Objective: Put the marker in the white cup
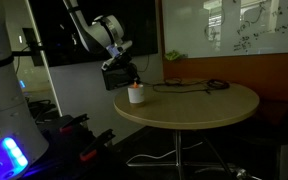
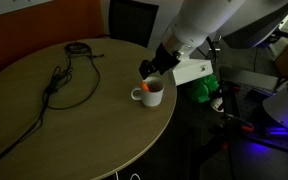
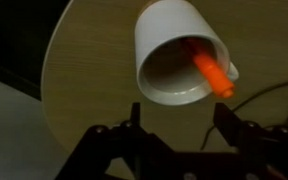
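Observation:
The white cup [image 3: 174, 62] stands on the round wooden table near its edge. It also shows in both exterior views [image 1: 136, 95] [image 2: 150, 94]. The orange-red marker [image 3: 211, 72] lies inside the cup, leaning against its rim with one end sticking out; its tip shows in an exterior view [image 1: 135, 87] and as an orange spot in the cup [image 2: 147, 87]. My gripper [image 3: 176, 125] [image 2: 160, 62] is open and empty, a little above and beside the cup [image 1: 121, 72].
A thin black looped cable [image 2: 64, 75] lies across the table [image 2: 54, 125], also seen in an exterior view [image 1: 189, 86]. The table edge [image 1: 174, 120] is close to the cup. Dark equipment with a blue light [image 1: 9, 152] stands on the floor beside the table.

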Available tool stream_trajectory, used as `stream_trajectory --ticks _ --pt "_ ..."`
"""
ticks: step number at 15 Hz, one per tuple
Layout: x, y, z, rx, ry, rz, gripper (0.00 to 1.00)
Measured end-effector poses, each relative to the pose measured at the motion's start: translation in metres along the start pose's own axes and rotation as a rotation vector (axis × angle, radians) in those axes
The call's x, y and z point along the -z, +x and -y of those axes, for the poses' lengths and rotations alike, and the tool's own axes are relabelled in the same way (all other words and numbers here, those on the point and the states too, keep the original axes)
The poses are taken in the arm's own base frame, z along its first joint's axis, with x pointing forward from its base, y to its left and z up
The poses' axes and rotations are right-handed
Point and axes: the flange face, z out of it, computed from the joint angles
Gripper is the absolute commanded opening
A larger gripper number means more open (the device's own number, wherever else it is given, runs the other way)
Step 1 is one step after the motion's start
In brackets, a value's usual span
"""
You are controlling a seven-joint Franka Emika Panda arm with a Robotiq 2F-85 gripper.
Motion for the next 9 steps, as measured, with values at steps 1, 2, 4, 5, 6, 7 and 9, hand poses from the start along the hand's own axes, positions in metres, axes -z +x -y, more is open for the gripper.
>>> stream_trajectory --ticks 1,2,4,5,6,7,9 --pt "-0.003 0.003 -0.003 -0.033 -0.021 0.039 1.00" --pt "-0.007 0.005 -0.008 -0.063 -0.041 0.085 1.00" --pt "-0.015 0.010 -0.018 -0.130 -0.068 0.179 1.00" --pt "-0.017 0.012 -0.021 -0.161 -0.071 0.226 1.00" --pt "-0.018 0.015 -0.021 -0.189 -0.063 0.271 1.00" --pt "-0.016 0.018 -0.019 -0.215 -0.051 0.314 1.00" --pt "-0.006 0.033 -0.003 -0.256 -0.013 0.394 1.00"
